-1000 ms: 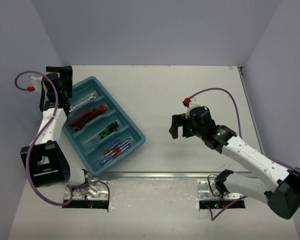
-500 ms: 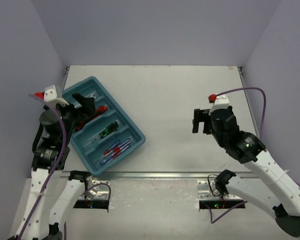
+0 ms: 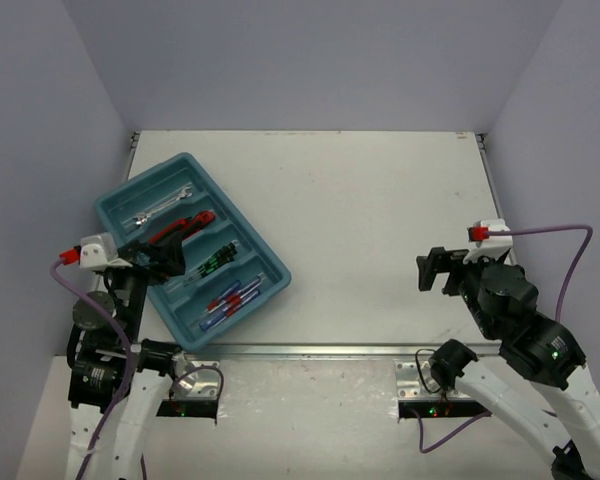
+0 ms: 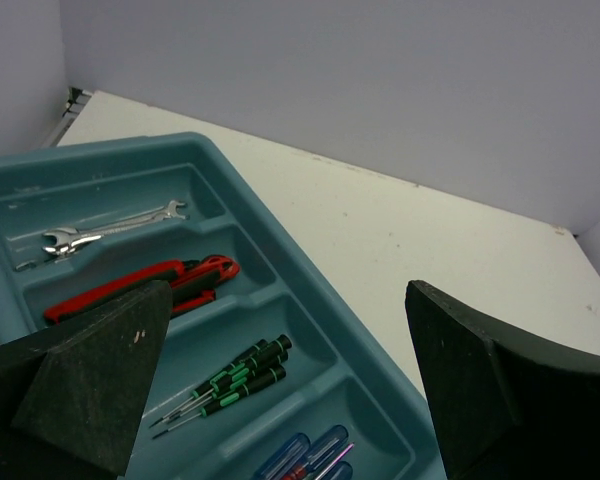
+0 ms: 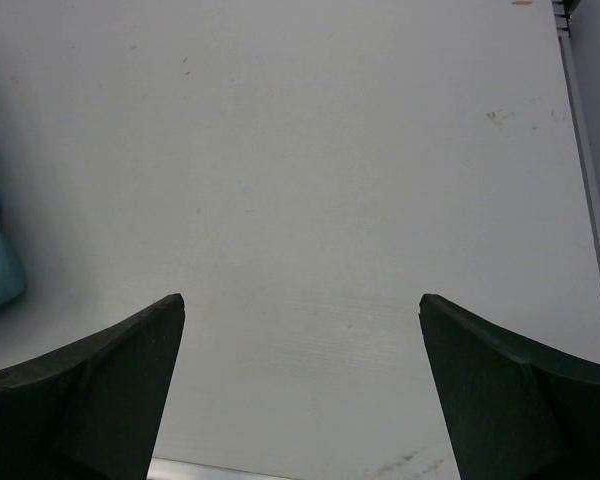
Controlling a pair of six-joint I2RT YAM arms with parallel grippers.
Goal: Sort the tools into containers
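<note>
Tools [image 3: 180, 228] sorted in teal tray [image 3: 238, 222], left hand [image 3: 163, 262] over it — spread, empty

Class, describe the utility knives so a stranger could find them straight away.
Find the teal tray on the left side of the table. Its second compartment from the far end holds the utility knives, between the silver wrenches and the black-handled screwdrivers. They alone have red-and-black bodies.
</note>
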